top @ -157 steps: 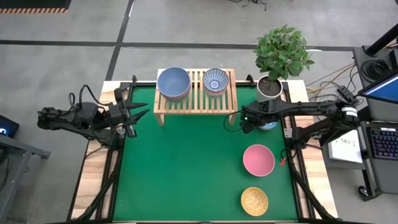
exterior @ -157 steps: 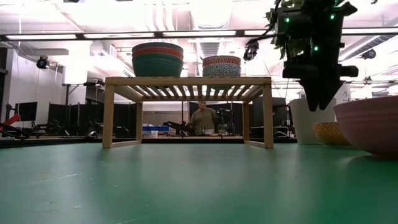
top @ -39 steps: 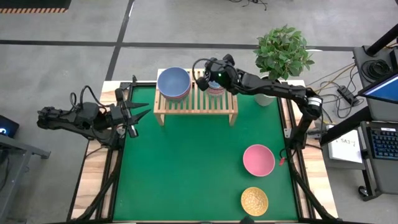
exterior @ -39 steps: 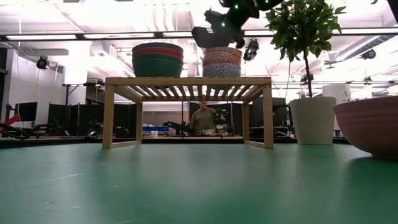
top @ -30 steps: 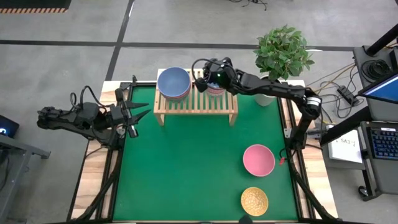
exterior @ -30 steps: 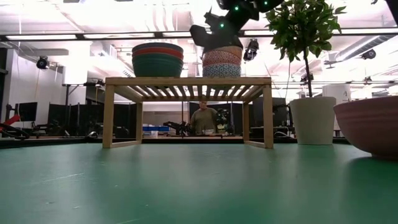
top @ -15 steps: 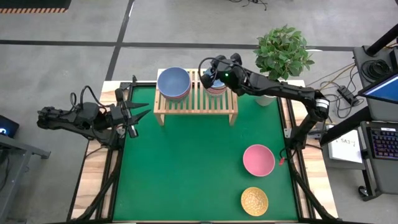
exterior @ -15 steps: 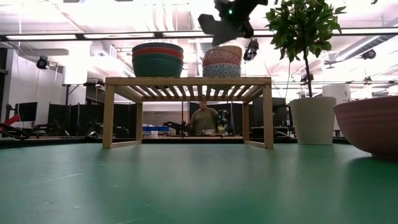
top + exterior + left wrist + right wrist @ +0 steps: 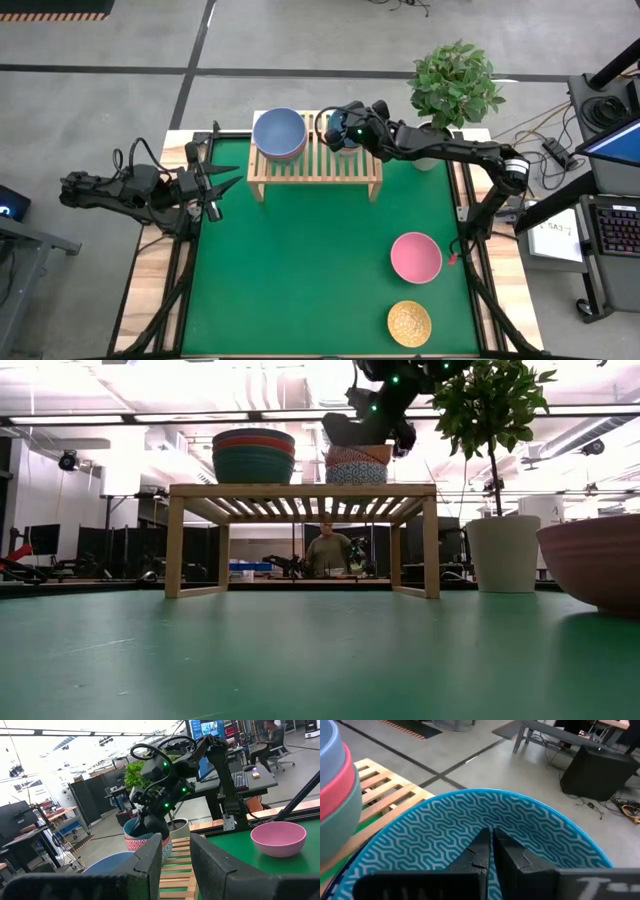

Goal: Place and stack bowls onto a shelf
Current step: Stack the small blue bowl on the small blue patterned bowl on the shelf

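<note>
Our right claw [image 9: 340, 131], pressed together and empty, has just dropped the light blue bowl [image 9: 485, 845] onto the shelf's [image 9: 315, 165] right stack; pink bowl [image 9: 416, 257] next.

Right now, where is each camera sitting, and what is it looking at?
High view: above the table, looking straight down; shows both arms, the shelf, and the pink bowl.
Low view: at table height, looking across at the shelf; the right hand comes from above.
Left wrist view: on the waiting left arm at the table's left edge, past its own fingers, toward the right arm.
Right wrist view: on the right arm, looking into the light blue patterned bowl, shut fingers showing.
Shared: high and left wrist views both show the pink bowl.
</note>
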You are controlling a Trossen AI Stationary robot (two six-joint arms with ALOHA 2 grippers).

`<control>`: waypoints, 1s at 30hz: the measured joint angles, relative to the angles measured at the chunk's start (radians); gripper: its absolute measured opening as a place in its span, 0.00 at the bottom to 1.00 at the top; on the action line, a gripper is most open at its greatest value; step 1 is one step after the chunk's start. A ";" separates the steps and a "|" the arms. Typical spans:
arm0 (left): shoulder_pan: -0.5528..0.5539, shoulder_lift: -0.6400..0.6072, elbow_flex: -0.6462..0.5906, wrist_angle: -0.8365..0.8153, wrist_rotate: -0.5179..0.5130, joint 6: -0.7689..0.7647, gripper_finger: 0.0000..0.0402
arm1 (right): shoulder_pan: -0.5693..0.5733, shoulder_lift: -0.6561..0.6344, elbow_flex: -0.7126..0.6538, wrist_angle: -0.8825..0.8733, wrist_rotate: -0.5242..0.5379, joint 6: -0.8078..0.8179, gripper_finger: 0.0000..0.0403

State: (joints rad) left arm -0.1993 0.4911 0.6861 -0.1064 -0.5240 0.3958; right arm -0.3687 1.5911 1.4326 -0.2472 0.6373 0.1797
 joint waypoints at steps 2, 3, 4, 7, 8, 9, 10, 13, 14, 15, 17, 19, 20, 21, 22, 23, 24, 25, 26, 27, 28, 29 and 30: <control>0.000 0.000 0.000 0.000 0.000 0.000 0.21 | 0.000 -0.009 -0.002 0.005 0.000 -0.005 0.03; 0.000 0.000 0.000 0.000 0.000 0.000 0.21 | 0.003 -0.013 -0.001 0.014 0.001 -0.012 0.03; 0.000 0.000 0.000 0.000 0.000 0.000 0.21 | 0.007 -0.020 -0.001 0.024 0.001 -0.016 0.03; 0.000 0.000 0.000 0.000 0.000 0.000 0.21 | 0.021 -0.036 -0.001 0.093 -0.010 -0.041 0.03; 0.000 0.000 0.000 0.000 0.000 0.000 0.21 | 0.024 -0.038 0.000 0.124 -0.035 -0.046 0.03; 0.000 0.000 0.000 0.000 0.000 0.000 0.21 | 0.025 -0.039 0.000 0.146 -0.077 -0.048 0.03; 0.000 0.000 0.000 0.000 0.000 0.003 0.21 | 0.027 -0.038 0.000 0.167 -0.128 -0.046 0.03; 0.000 0.000 0.000 0.000 0.000 0.006 0.21 | 0.035 -0.020 0.000 0.214 -0.218 -0.038 0.03; 0.000 0.000 0.000 0.000 0.000 0.006 0.21 | 0.038 -0.014 0.000 0.211 -0.212 -0.038 0.03; 0.000 0.000 0.000 0.000 0.000 0.006 0.21 | 0.042 -0.008 0.000 0.210 -0.199 -0.040 0.03; 0.000 0.000 0.000 0.000 0.000 0.006 0.21 | 0.043 -0.005 0.000 0.191 -0.161 -0.038 0.03; 0.000 0.000 0.000 -0.001 0.000 0.006 0.21 | 0.042 -0.005 -0.001 0.186 -0.137 -0.038 0.03; 0.000 0.000 0.000 -0.004 0.000 0.006 0.21 | 0.041 -0.005 -0.001 0.186 -0.135 -0.038 0.03; 0.000 0.000 0.000 -0.007 0.000 0.006 0.21 | 0.041 -0.005 -0.001 0.186 -0.133 -0.038 0.03; 0.000 0.000 0.000 -0.008 0.000 0.007 0.21 | 0.041 -0.005 -0.001 0.185 -0.132 -0.038 0.03; 0.000 0.000 0.000 -0.008 0.000 0.007 0.21 | 0.041 -0.005 -0.002 0.184 -0.133 -0.038 0.03; 0.000 0.000 0.000 -0.008 0.000 0.007 0.21 | 0.042 -0.006 -0.002 0.181 -0.133 -0.037 0.03; 0.000 0.000 0.000 -0.007 0.000 0.006 0.21 | 0.042 -0.006 -0.002 0.177 -0.134 -0.033 0.03; 0.000 0.000 0.000 -0.007 0.000 0.006 0.21 | 0.042 -0.007 -0.002 0.170 -0.136 -0.033 0.03; 0.000 0.000 0.000 -0.007 0.000 0.006 0.21 | 0.042 -0.008 -0.002 0.163 -0.135 -0.033 0.03; 0.000 0.000 0.000 -0.007 0.000 0.006 0.21 | 0.042 -0.009 -0.002 0.151 -0.126 -0.031 0.03; 0.000 0.000 0.000 -0.007 0.000 0.007 0.21 | 0.042 -0.011 -0.002 0.137 -0.109 -0.031 0.03; 0.000 0.000 0.000 -0.007 0.000 0.006 0.21 | 0.042 -0.014 -0.002 0.119 -0.090 -0.030 0.03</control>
State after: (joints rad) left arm -0.1993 0.4911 0.6861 -0.1131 -0.5240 0.4023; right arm -0.3271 1.5772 1.4311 -0.1283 0.5475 0.1496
